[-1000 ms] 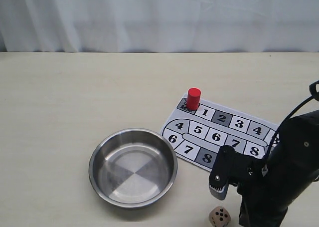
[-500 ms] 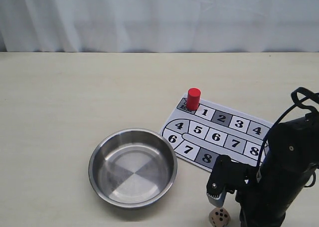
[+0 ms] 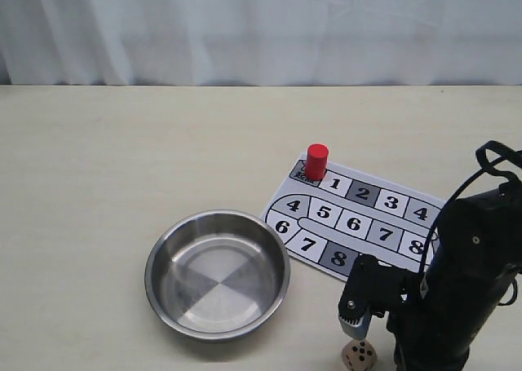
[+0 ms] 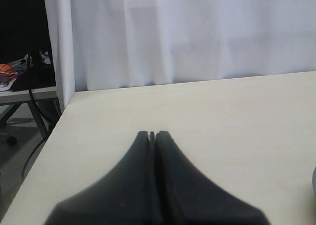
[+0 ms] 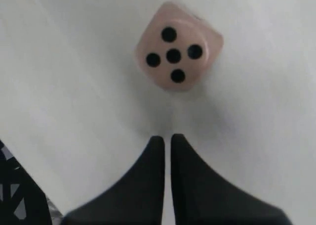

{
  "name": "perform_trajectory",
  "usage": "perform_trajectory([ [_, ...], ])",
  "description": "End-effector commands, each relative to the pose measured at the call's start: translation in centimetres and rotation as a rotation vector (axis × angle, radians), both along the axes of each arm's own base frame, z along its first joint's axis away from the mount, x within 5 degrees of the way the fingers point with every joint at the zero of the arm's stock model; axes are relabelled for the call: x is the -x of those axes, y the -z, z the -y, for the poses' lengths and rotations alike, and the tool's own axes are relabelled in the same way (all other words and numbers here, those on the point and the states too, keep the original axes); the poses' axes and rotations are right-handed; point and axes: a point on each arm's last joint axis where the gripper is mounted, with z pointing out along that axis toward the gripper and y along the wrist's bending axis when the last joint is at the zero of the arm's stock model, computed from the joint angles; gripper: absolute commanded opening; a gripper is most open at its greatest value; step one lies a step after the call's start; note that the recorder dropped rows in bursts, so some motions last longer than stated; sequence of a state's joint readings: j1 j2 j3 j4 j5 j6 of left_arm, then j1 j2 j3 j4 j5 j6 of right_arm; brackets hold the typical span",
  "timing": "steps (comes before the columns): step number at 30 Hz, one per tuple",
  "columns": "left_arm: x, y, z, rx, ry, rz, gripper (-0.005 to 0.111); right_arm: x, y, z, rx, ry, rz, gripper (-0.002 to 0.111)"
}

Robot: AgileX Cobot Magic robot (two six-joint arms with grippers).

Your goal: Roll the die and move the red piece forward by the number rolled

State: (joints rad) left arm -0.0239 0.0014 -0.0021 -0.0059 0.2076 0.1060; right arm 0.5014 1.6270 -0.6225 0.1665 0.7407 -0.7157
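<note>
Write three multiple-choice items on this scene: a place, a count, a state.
1. Where does the red piece stand?
A. on square 8
B. on the board's grey corner square, beside square 1
C. off the board

2. How many pips show on the die's face in the right wrist view?
A. two
B. six
C. five

3. What state is the steel bowl in?
A. upright and empty
B. upside down
C. holding the die

Key: 1 B, it stands upright at the corner next to 1. 2 C, four pips surround one. 3 A, its bare inside shows, and the die lies outside it.
</note>
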Motion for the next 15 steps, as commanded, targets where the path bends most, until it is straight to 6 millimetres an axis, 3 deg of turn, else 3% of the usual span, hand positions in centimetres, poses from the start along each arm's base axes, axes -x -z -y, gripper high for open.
perform_trajectory([
  [1,0.0,0.0,0.0,0.009,0.0,0.011,0.0,-0.8,-1.3,-0.4,0.026,-0.006,-0.039,0.004],
  [9,0.0,0.0,0.0,0.009,0.0,0.011,0.0,-4.3,-3.9,-1.2,0.071,0.205,0.119,0.004],
  [15,0.0,0.0,0.0,0.009,0.0,0.011,0.0,-8.3,-6.4,-0.9,0.045,0.447,0.378,0.004],
])
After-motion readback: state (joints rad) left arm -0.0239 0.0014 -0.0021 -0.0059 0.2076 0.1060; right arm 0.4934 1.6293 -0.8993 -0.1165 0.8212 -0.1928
